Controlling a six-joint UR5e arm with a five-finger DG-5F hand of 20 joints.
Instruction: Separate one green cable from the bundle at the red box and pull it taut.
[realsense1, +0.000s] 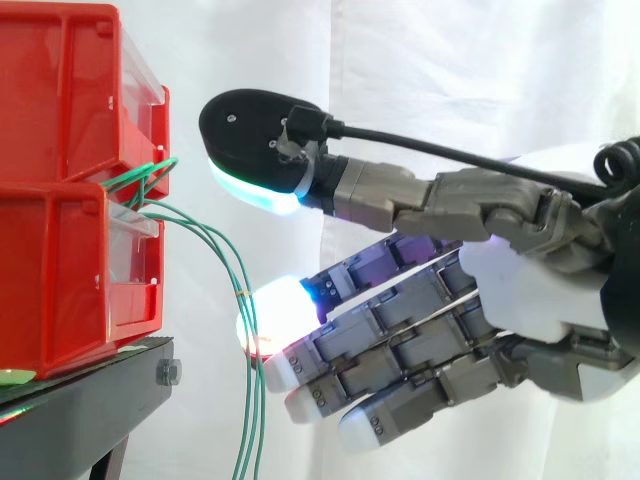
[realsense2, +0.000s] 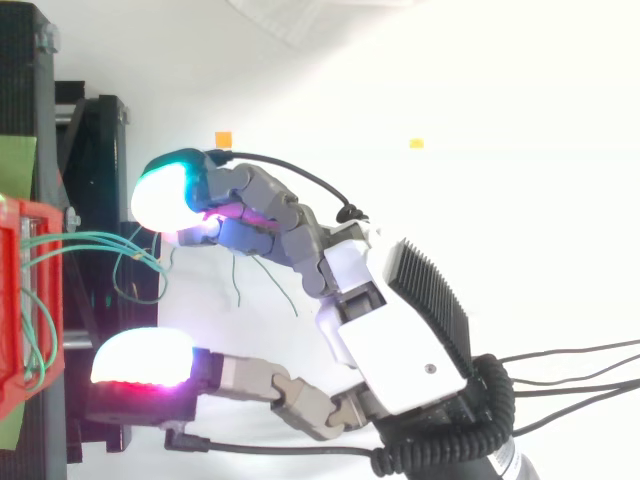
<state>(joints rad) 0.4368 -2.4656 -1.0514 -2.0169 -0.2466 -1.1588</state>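
Observation:
Several thin green cables (realsense1: 205, 235) leave the gap between the two stacked red bins (realsense1: 60, 280), arc to the right and hang down past the stand. My hand (realsense1: 520, 290) reaches in from the right with straight, spread fingers, so it is open. Its thumb pad (realsense1: 255, 190) glows cyan above the cables. A fingertip (realsense1: 270, 315) glowing white and red sits right at the hanging strands; I cannot tell whether it touches them. From above, the cables (realsense2: 100, 238) run out of the red bin (realsense2: 20, 310) into the space between the hand's (realsense2: 400, 340) thumb and fingers.
The bins rest on a black stand (realsense1: 90, 400) with a bolt at its front corner. A white curtain hangs behind. In the top view, small orange (realsense2: 223, 139) and yellow (realsense2: 416, 143) markers lie on the white floor, and loose cable ends (realsense2: 265, 275) trail under the fingers.

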